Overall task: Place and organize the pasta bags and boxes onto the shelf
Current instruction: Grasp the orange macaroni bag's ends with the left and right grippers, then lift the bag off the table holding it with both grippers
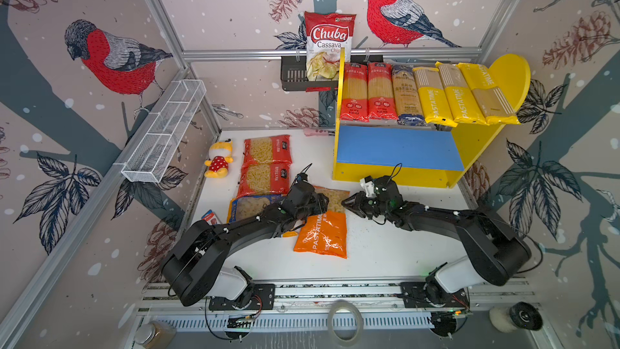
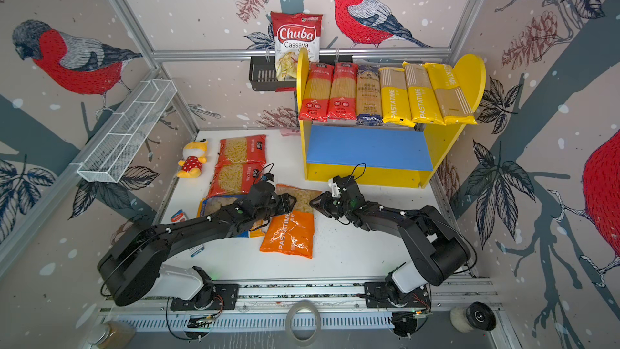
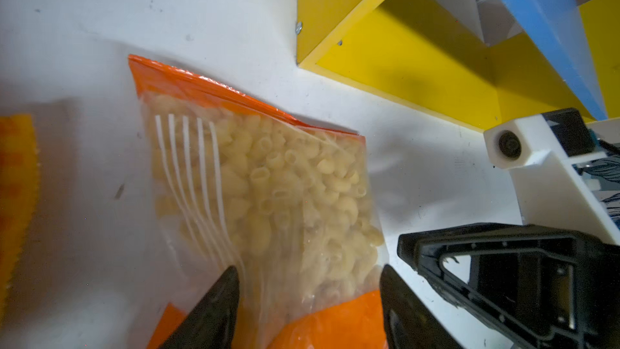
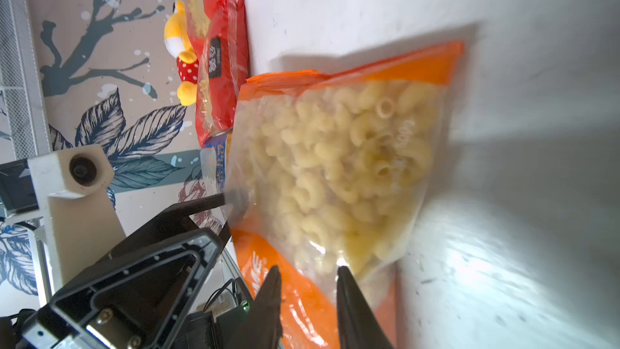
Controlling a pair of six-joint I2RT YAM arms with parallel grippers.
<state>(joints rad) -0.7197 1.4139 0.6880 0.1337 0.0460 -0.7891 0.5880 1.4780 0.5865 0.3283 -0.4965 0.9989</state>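
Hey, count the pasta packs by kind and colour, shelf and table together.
Red spaghetti packs: 2
Dark-blue spaghetti pack: 1
Yellow spaghetti packs: 3
Red macaroni bags: 2
Blue-yellow macaroni bag: 1
Orange macaroni bag: 1
Total: 10

Glossy plastic macaroni bag (image 1: 323, 233), matt white tabletop (image 1: 402, 250), smooth painted shelf (image 1: 396, 149)

Orange macaroni bag (image 1: 323, 236): orange lower half with white lettering, clear window over pale yellow elbows, printed white fork lines.
Two red macaroni bags (image 1: 266, 151): red, clear windows, black label patches.
Blue-yellow bag (image 1: 245, 206).
Shelf (image 1: 469, 149): yellow sides, blue board (image 1: 399, 147).
Two red spaghetti packs (image 1: 354, 95), one dark-blue pack (image 1: 407, 95), three yellow packs (image 1: 432, 99) with pale-brown panels.
Chips bag (image 1: 330, 38): red and white.
Plush toy (image 1: 219, 159): yellow, red dress with white dots.
Wire basket (image 1: 164, 129): white.
Walls (image 1: 251, 88): pale pink, red-breasted grey birds, dark-blue leaves.
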